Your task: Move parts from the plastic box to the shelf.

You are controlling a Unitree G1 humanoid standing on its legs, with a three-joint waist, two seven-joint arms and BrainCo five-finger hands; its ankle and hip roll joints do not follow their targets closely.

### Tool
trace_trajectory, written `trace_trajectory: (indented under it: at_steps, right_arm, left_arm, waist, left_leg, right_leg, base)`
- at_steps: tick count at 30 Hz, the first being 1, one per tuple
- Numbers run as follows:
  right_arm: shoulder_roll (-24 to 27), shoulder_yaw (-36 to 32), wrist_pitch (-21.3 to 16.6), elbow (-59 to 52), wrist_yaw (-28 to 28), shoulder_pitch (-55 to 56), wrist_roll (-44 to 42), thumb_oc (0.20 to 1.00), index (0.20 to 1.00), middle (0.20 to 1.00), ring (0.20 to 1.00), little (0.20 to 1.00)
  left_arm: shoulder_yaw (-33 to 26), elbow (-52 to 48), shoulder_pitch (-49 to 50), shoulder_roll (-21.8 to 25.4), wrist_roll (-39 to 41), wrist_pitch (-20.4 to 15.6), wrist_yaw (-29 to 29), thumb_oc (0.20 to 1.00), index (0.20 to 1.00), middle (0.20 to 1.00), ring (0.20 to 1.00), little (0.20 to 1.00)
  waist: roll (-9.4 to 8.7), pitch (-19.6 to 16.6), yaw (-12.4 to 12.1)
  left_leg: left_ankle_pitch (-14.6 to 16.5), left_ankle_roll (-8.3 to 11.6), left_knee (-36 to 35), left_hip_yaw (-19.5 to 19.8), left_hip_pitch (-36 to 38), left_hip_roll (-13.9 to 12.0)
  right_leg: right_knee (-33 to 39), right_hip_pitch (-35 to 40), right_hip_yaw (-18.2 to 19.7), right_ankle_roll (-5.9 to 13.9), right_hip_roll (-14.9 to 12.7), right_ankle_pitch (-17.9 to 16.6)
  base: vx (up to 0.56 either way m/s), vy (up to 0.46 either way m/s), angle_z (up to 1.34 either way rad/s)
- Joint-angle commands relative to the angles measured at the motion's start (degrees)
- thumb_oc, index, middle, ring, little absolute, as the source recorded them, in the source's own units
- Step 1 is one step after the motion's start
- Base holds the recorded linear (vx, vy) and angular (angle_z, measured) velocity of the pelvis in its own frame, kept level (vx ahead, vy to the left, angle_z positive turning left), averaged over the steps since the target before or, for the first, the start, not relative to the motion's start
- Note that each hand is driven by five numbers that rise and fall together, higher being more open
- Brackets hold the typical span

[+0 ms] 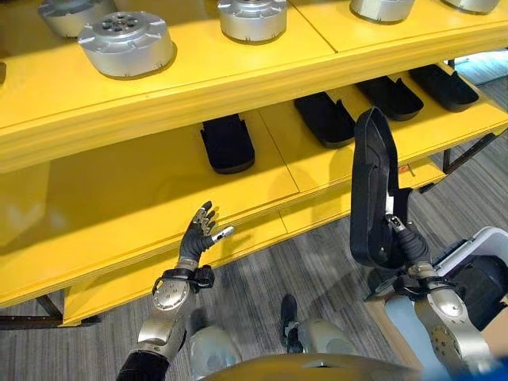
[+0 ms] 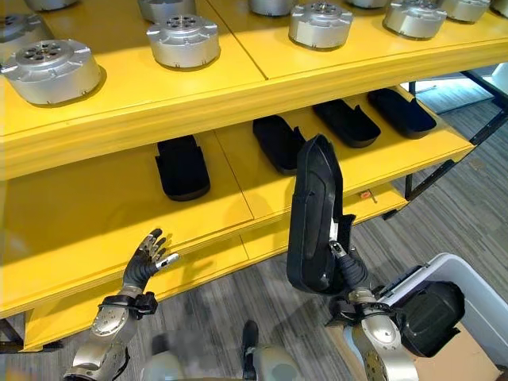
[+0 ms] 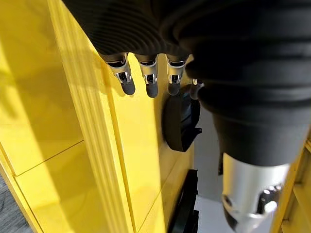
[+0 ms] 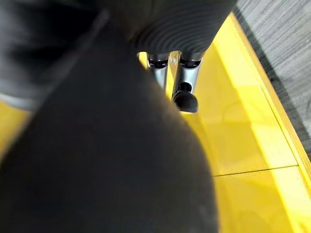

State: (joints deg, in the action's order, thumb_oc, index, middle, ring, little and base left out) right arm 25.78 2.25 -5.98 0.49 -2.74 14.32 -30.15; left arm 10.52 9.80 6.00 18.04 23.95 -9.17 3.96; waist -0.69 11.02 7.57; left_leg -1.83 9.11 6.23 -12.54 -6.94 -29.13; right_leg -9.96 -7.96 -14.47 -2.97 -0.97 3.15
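Left hand (image 1: 197,238) hovers just in front of the lower shelf (image 1: 119,198), fingers (image 3: 148,80) straight and spread, holding nothing. Judged idle, kept clear of the shelf edge so the other arm has room.

Upper shelf (image 1: 238,63): row of round silver parts (image 1: 125,41), laid flat, spaced apart. Lower shelf: four black parts (image 1: 228,143) lying flat in a row running toward the right, each apart from the next. The stretch of lower shelf left of the leftmost black part is bare; judged the likely free slot, though the row could equally be continued elsewhere.

Task's part: a long black part (image 2: 314,214) held upright in the right hand (image 2: 349,274), in front of the lower shelf and above the floor, not touching the shelf. The right hand grips it by its long right side, fingers curled round it. Upright carry probably follows from how it was lifted out of the box; it will need tipping flat to match the shelved ones.

Far right: box (image 2: 476,294) on the floor beside the right arm, with another dark part (image 2: 429,313) in it. Judged: transfer in mid-carry, more parts left to move.
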Motion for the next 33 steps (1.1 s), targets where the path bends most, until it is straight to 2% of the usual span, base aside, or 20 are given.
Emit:
trace_trajectory:
  at_steps: [1, 3, 4, 8, 9, 10, 13, 14, 20, 21, 22, 26, 28, 29, 33]
  right_arm:
    - [0.8, 0.9, -3.9, -7.8, 1.7, 0.5, -1.1, 0.200, 0.200, 0.200, 0.200, 0.200]
    - [0.4, 0.6, -3.6, -7.8, 2.5, 0.1, -1.3, 0.200, 0.200, 0.200, 0.200, 0.200]
    - [-0.4, 0.3, -3.2, -7.5, 2.4, -0.4, -1.0, 0.200, 0.200, 0.200, 0.200, 0.200]
    - [-1.4, 0.6, -2.9, -8.1, 2.9, -0.3, -0.9, 0.200, 0.200, 0.200, 0.200, 0.200]
    - [-1.4, 0.6, -2.9, -8.1, 2.9, -0.3, -0.9, 0.200, 0.200, 0.200, 0.200, 0.200]
    - [-1.5, 1.5, -2.6, -8.7, 3.8, 0.0, -1.0, 0.200, 0.200, 0.200, 0.200, 0.200]
    - [-1.6, 2.9, -2.4, -9.2, 4.5, -0.7, -0.8, 0.200, 0.200, 0.200, 0.200, 0.200]
    - [-1.4, 4.6, -2.3, -9.5, 5.1, -1.7, -0.6, 0.200, 0.200, 0.200, 0.200, 0.200]
    - [-1.2, 8.6, -1.7, -9.5, 5.3, -5.3, 0.1, 0.200, 0.200, 0.200, 0.200, 0.200]
    - [-1.8, 11.0, -1.1, -8.7, 5.2, -7.8, 0.1, 0.200, 0.200, 0.200, 0.200, 0.200]
    - [-1.9, 11.1, -1.2, -8.6, 5.2, -8.0, 0.1, 0.200, 0.200, 0.200, 0.200, 0.200]
    - [-4.0, 17.3, -0.5, -6.0, 3.5, -17.6, -0.1, 0.200, 0.200, 0.200, 0.200, 0.200]
    - [-6.6, 20.5, -0.3, -3.1, 1.4, -24.5, 0.5, 0.200, 0.200, 0.200, 0.200, 0.200]
    - [-6.6, 20.5, -0.4, -3.0, 1.4, -24.7, 0.5, 0.200, 0.200, 0.200, 0.200, 0.200]
    - [-9.7, 22.0, -0.3, 1.8, -2.3, -32.3, 0.0, 0.200, 0.200, 0.200, 0.200, 0.200]
  left_arm:
    - [-4.4, -6.6, 4.0, 3.0, -0.6, -2.4, -0.3, 1.000, 1.000, 1.000, 1.000, 1.000]
    - [-4.8, -7.1, 4.5, 3.3, -0.3, -2.4, -1.4, 1.000, 1.000, 1.000, 1.000, 1.000]
    - [-4.8, -7.1, 4.2, 4.1, -0.2, -2.6, -2.2, 1.000, 1.000, 1.000, 1.000, 1.000]
    - [-5.9, -6.8, 4.2, 5.9, -0.6, -2.6, -2.1, 1.000, 1.000, 1.000, 1.000, 1.000]
    - [-5.9, -6.8, 4.2, 5.9, -0.6, -2.6, -2.1, 1.000, 1.000, 1.000, 1.000, 1.000]
    - [-6.8, -6.6, 5.0, 6.8, -1.9, -2.8, -1.7, 1.000, 1.000, 1.000, 1.000, 1.000]
    - [-7.0, -5.9, 5.0, 6.9, -1.8, -2.6, -1.5, 1.000, 1.000, 1.000, 1.000, 1.000]
    - [-6.3, -5.3, 4.6, 6.9, -1.7, -2.5, -1.5, 1.000, 1.000, 1.000, 1.000, 1.000]
    - [-5.5, -5.5, 4.8, 6.9, -1.4, -1.8, -1.7, 1.000, 1.000, 1.000, 1.000, 1.000]
    - [-5.5, -5.5, 4.9, 7.0, -1.3, -1.6, -1.4, 1.000, 1.000, 1.000, 1.000, 1.000]
    - [-5.6, -5.5, 4.9, 7.0, -1.3, -1.5, -1.4, 1.000, 1.000, 1.000, 1.000, 1.000]
    - [-5.7, -6.5, 5.3, 7.4, -1.1, -0.8, -0.5, 1.000, 1.000, 1.000, 1.000, 1.000]
    - [-5.6, -7.5, 5.0, 8.0, -0.9, -0.5, 0.2, 1.000, 1.000, 1.000, 1.000, 1.000]
    - [-5.6, -7.6, 5.0, 8.0, -0.9, -0.5, 0.2, 1.000, 1.000, 1.000, 1.000, 1.000]
    - [-4.5, -8.2, 3.9, 8.4, 0.7, -0.2, 1.2, 1.000, 1.000, 1.000, 1.000, 1.000]
  waist:
    - [0.35, -3.2, -2.3]
    - [0.52, -3.7, -2.2]
    - [-0.11, -3.7, -2.7]
    - [-1.26, -3.8, -3.5]
    - [-1.35, -3.7, -3.5]
    - [-2.35, -3.6, -4.1]
    - [-3.50, -3.2, -5.2]
    - [-4.18, -2.7, -5.8]
    - [-5.00, -2.4, -8.0]
    - [-5.36, -2.3, -9.3]
    - [-5.42, -2.3, -9.2]
    - [-6.00, -1.6, -12.7]
    - [-6.18, -1.1, -15.6]
    - [-6.21, -1.1, -15.5]
    - [-5.98, -0.2, -18.0]
  left_leg:
    - [-11.7, 0.12, -7.1, 9.2, 6.5, 6.0]
    - [-8.1, 0.76, -6.9, 7.2, 7.4, 6.6]
    - [-3.4, 0.05, -4.3, 5.8, 6.6, 8.0]
    - [0.5, 0.03, -0.5, 5.2, 5.7, 10.6]
    - [0.6, -0.03, -0.4, 5.3, 5.6, 10.7]
    - [1.9, -0.30, 1.1, 5.7, 4.9, 11.8]
    - [2.4, -0.31, 2.1, 6.6, 3.5, 12.6]
    - [2.5, 0.13, 3.3, 7.4, 1.6, 13.1]
    - [2.3, 0.43, 4.7, 10.0, -1.8, 14.6]
    - [2.3, 0.28, 4.8, 10.7, -2.4, 15.2]
    - [2.3, 0.28, 4.8, 10.7, -2.5, 15.2]
    - [2.3, -0.14, 5.1, 12.5, -4.0, 16.7]
    - [2.4, -0.53, 6.1, 14.3, -5.9, 18.0]
    - [2.5, -0.54, 6.2, 14.3, -5.9, 18.0]
    - [2.8, -0.95, 7.7, 16.0, -7.8, 19.2]
  right_leg:
    - [-1.7, 1.5, 8.5, 10.33, -9.2, 0.4]
    - [-1.9, 2.2, 8.7, 11.29, -10.7, 0.2]
    - [-1.0, 4.1, 8.0, 12.72, -13.1, -0.6]
    - [2.1, 7.1, 7.2, 14.54, -16.2, -3.4]
    - [2.2, 7.2, 7.1, 14.61, -16.3, -3.5]
    - [3.4, 8.7, 5.9, 14.94, -17.6, -4.2]
    - [3.8, 9.9, 4.3, 15.46, -18.5, -4.7]
    - [3.9, 10.8, 2.7, 15.76, -19.1, -5.2]
    - [4.2, 12.7, -1.3, 15.77, -20.1, -4.9]
    - [4.2, 13.0, -2.3, 15.73, -20.3, -4.6]
    - [4.2, 13.0, -2.3, 15.74, -20.3, -4.6]
    - [4.6, 13.8, -4.5, 15.88, -20.9, -5.0]
    - [4.1, 14.4, -6.4, 15.86, -21.6, -4.8]
    - [4.1, 14.4, -6.5, 15.87, -21.6, -4.8]
    - [3.4, 14.6, -8.5, 15.78, -22.3, -4.8]
  base:
    - [0.16, 0.381, -0.01]
    - [0.14, 0.281, -0.59]
    - [0.14, 0.315, -0.19]
    - [0.09, 0.213, 0.11]
    - [0.07, 0.204, 0.26]
    - [0.05, 0.163, 0.36]
    - [0.02, 0.113, 0.33]
    - [-0.02, 0.059, 0.36]
    - [0.00, 0.038, 0.52]
    - [0.00, 0.011, 0.36]
    - [-0.01, 0.010, 0.24]
    - [-0.02, -0.004, 0.25]
    - [-0.02, -0.004, 0.36]
    - [-0.01, -0.002, 0.39]
    - [-0.03, -0.001, 0.32]
